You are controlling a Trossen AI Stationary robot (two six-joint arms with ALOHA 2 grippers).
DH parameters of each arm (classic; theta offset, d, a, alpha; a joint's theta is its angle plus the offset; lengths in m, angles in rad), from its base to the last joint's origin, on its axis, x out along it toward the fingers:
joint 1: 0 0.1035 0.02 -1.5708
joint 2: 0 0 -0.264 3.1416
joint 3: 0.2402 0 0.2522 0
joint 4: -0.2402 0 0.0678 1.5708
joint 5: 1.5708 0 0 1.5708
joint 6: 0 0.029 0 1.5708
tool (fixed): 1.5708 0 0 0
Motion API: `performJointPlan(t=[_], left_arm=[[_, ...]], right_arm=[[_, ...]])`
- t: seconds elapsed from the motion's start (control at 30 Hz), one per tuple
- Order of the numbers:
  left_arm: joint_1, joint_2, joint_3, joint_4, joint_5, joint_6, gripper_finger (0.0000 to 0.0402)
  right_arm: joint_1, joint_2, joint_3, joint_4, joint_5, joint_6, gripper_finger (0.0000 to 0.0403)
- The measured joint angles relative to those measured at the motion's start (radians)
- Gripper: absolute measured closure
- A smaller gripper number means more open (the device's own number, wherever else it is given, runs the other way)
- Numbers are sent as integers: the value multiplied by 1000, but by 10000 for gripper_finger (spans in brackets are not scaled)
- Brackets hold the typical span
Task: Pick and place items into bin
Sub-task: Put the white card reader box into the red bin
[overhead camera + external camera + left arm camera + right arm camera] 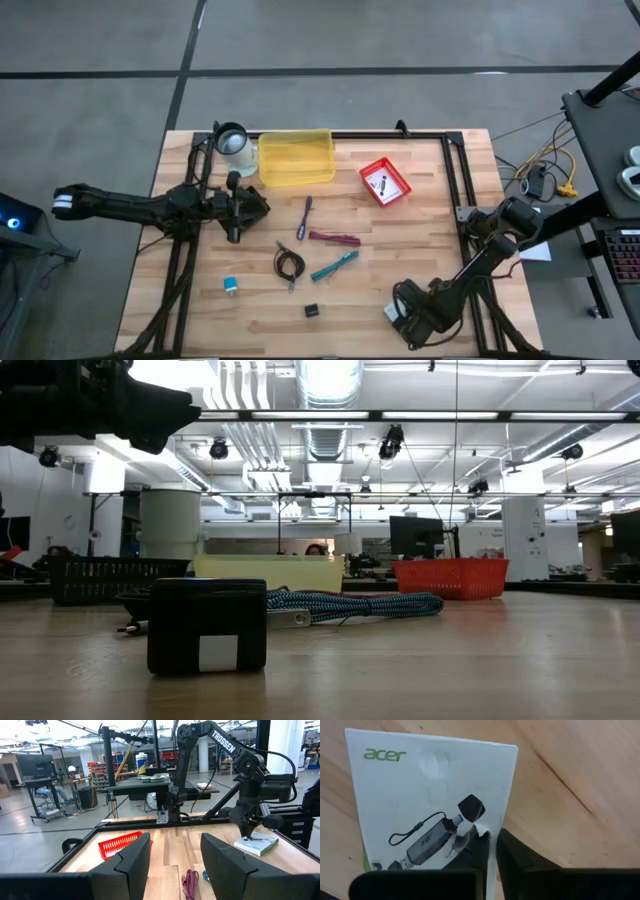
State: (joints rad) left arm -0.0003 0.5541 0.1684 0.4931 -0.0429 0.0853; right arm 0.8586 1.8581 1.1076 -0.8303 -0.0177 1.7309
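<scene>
The right gripper (490, 847) is seen low at the counter's (420, 260) near right corner, its fingers nearly closed on the edge of a white printed box (430, 805) lying flat there. The left gripper (175, 860) is held open above the counter's left side, empty. The purple pen (305, 217), maroon strip (334, 238), teal bundled cable and black coiled cable (289, 264) are spread mid-counter, below the yellow bin (296, 157).

One camera looks straight down on the whole pale wooden table (420, 290); another sits at tabletop height, close behind a small black cube (207, 639). The left wrist camera faces across the table toward the red plastic basket (120, 845), which both fixed views share, while the right wrist camera looks closely down on a white printed box (430, 795).
</scene>
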Motion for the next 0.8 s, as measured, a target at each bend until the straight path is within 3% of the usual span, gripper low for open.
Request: performJointPlan(t=[0.1, 0.47, 0.8], left_arm=[[0, 0, 0, 0, 0, 0, 242], [0, 2, 0, -1, 0, 0, 242], [0, 3, 0, -5, 0, -1, 242]], right_arm=[[-13, -20, -3, 2, 4, -31, 390], [-98, -199, -5, -83, 216, -198, 392], [-379, -354, -37, -137, 239, -571, 392]])
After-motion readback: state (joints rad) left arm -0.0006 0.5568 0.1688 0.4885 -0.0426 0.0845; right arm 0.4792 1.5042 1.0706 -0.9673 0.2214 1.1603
